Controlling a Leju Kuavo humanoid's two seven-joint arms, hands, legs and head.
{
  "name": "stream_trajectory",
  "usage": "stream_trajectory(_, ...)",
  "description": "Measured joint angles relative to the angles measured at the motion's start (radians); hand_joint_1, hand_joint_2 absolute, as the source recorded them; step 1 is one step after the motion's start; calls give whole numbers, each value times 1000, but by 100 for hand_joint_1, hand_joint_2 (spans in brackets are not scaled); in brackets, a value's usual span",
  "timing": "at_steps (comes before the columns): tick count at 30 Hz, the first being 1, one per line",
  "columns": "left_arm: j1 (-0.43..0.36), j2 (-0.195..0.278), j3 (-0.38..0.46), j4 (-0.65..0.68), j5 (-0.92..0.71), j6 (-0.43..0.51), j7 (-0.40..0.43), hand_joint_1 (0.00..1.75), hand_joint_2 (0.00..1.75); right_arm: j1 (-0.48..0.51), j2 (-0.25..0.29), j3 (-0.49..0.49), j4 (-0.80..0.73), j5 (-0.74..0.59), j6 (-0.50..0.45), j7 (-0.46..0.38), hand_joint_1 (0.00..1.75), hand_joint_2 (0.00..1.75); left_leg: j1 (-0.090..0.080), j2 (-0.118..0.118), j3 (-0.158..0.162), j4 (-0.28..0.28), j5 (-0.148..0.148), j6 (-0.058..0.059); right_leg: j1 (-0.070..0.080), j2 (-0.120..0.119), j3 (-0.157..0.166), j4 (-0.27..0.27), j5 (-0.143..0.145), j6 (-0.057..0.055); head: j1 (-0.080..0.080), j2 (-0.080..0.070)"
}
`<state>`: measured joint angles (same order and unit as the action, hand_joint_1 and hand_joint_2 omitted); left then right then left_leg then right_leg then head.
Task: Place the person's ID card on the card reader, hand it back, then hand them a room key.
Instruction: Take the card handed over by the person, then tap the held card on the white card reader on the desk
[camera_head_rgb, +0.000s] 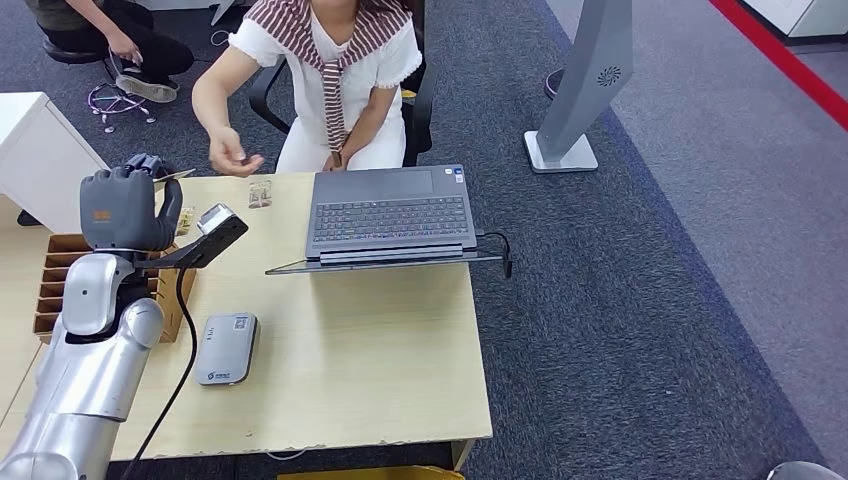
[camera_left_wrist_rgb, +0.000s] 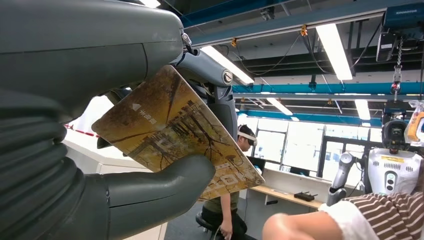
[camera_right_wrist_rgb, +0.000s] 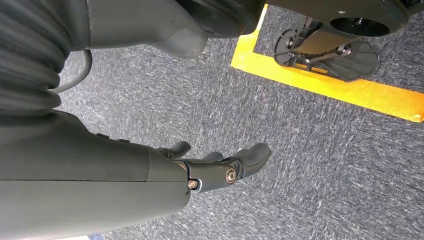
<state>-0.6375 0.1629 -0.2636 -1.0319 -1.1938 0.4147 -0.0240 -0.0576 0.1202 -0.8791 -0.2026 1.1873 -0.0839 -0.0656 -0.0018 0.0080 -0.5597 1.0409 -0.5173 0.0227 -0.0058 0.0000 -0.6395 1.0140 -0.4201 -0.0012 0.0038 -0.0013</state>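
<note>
While our left hand (camera_head_rgb: 125, 205) hovers over the worktop (camera_head_rgb: 370, 340) beside the person's hand (camera_head_rgb: 232, 152), it pinches the card (camera_left_wrist_rgb: 175, 132) thinly and could drop it; our right hand (camera_right_wrist_rgb: 220, 167) hangs slack, holding nothing.

The head view looks steeply down from above onto the light wooden desk (camera_head_rgb: 380, 340) and the seated person in a white top with a striped scarf (camera_head_rgb: 335, 70). The left wrist view sits close behind the grey left hand (camera_left_wrist_rgb: 115, 150), facing upward at ceiling lights, sharing that person's sleeve. The right wrist view faces grey carpet (camera_right_wrist_rgb: 300, 165) closely.
</note>
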Motion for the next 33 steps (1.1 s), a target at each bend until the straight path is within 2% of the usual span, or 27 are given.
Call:
stream_trajectory(7, 12, 0, 0, -4, 26, 8, -16, 175, 175, 0, -1, 6, 0, 0, 0, -1, 0, 175, 0, 0, 0, 0, 0, 0, 0, 0, 0, 0, 0, 0, 0, 0)
stream_trajectory(14, 141, 1, 0, -95, 82, 50, -72, 175, 175, 1, -1, 6, 1, -2, -6, -2, 0, 175, 0, 0, 0, 0, 0, 0, 0, 0, 0, 0, 0, 0, 0, 0)
stream_trajectory(22, 177, 1, 0, -122, 84, 52, -74, 175, 175, 1, -1, 6, 1, -2, -6, -2, 0, 175, 0, 0, -1, 0, 0, 0, 0, 0, 0, 0, 0, 0, 0, 0)
stream_trajectory(24, 210, 2, 0, -149, 79, 59, -79, 175, 175, 1, -1, 6, 2, 0, -8, 0, 0, 175, 0, 0, -1, 0, 0, 0, 0, 0, 0, 0, 0, 0, 0, 0)
stream_trajectory(28, 324, 3, 0, -174, 57, 120, -106, 175, 175, 2, -1, 8, 4, 23, -22, 26, 0, 175, 0, 0, -1, 0, 0, 0, 0, 0, 0, 0, -1, 0, 0, 0)
stream_trajectory(33, 372, 0, 0, -160, 64, 137, -120, 175, 175, 2, -3, 12, 4, 38, -26, 34, 0, 175, 0, 0, -1, 0, 0, 0, 0, 0, -1, 0, -1, 0, 0, 0)
